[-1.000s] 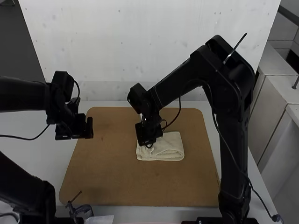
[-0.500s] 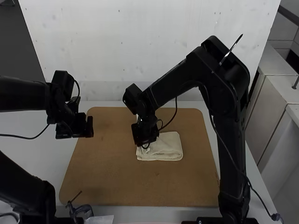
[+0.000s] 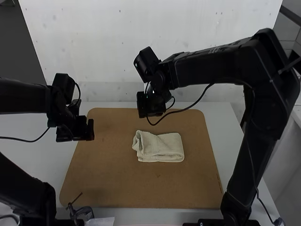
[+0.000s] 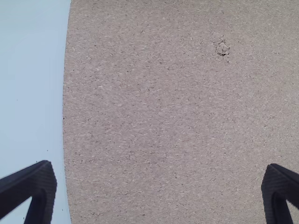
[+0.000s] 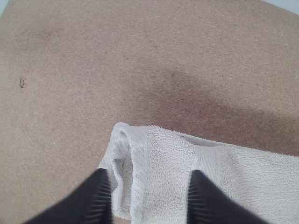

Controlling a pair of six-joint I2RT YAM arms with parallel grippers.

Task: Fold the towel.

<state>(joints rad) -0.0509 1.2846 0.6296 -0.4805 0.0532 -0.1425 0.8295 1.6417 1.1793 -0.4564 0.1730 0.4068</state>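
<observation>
Some way above the towel (image 3: 164, 147) lying lengthwise left to right, hovering with the nearer right gripper (image 5: 148, 174) spread and empty.

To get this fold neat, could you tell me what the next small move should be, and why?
I would probably lower the open right hand to smooth the end of the towel at the high view's left: its layers gape there, while the opposite end lies flatter.

On the pale table (image 3: 47, 157) there lies a brown board (image 3: 141, 188) with rounded corners, and directly on this board lies a folded towel (image 3: 163, 148).
</observation>
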